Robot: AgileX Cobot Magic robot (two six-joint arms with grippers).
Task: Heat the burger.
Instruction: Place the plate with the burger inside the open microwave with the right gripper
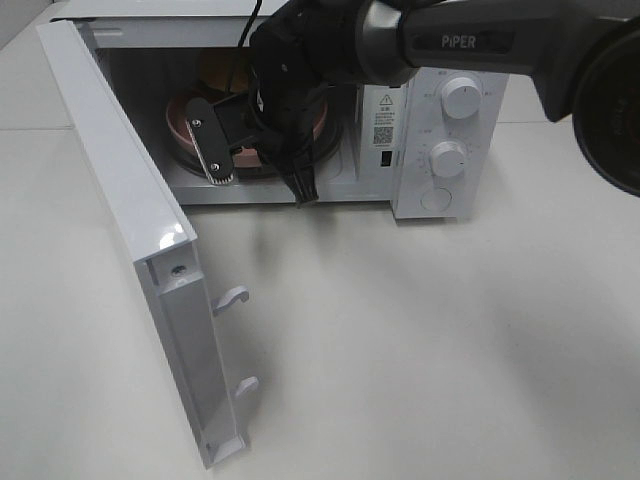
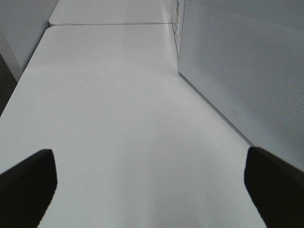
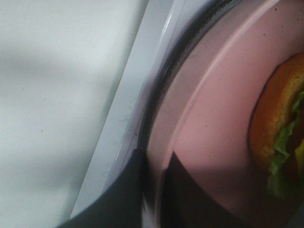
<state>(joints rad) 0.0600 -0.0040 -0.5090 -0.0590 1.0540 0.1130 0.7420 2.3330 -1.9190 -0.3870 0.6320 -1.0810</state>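
Now, right gripper (image 3: 156, 164): clenched on pink plate (image 3: 213, 95) rim
Burger (image 3: 280, 137): on plate, inside microwave (image 1: 450, 110)
Left gripper (image 2: 149, 190): released, over table (image 2: 118, 118)

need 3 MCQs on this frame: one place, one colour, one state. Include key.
1. Where is the burger relative to the microwave?
A. on top of it
B. inside it, on a plate
C. outside, in front of it

2. What colour is the plate?
A. blue
B. green
C. pink

3. How does the microwave door stand?
A. swung wide open
B. shut
C. taken off

Key:
1. B, the right wrist view shows the burger on the plate just past the cavity's sill.
2. C, both the overhead and right wrist views show it as pink.
3. A, the door angles out from the left side and its latch hooks are exposed.
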